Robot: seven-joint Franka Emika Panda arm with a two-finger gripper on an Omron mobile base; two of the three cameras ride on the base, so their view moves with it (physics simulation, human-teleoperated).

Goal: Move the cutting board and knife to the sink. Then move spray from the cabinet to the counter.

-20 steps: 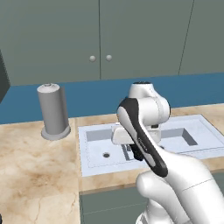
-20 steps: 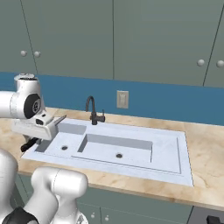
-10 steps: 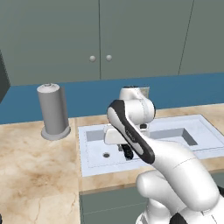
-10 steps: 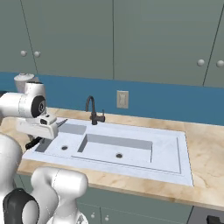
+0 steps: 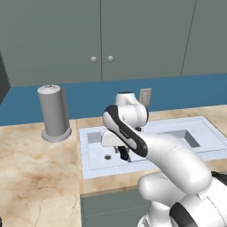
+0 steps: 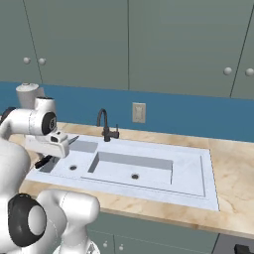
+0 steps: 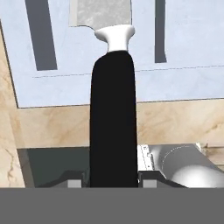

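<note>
My gripper (image 7: 112,182) is shut on the knife's black handle (image 7: 113,122), and the silver blade (image 7: 103,13) points away over the pale sink (image 7: 188,39). From the left base the gripper (image 5: 123,153) hangs low over the left part of the sink (image 5: 205,133), mostly behind the arm. From the right base the gripper (image 6: 45,160) is above the left end of the sink (image 6: 191,173), left of the dark faucet (image 6: 105,127). The beige counter (image 5: 35,177) surrounds the basin. The cutting board and the spray are out of view.
A tall grey paper-towel cylinder (image 5: 54,113) stands on the counter left of the sink, near the blue back wall. Shut grey-green wall cabinets (image 5: 102,40) with round knobs hang above. A wall outlet (image 6: 138,112) sits behind the faucet.
The arm has swung a little to the left and down over the sink's left part, still holding the knife. Nothing else has moved.
</note>
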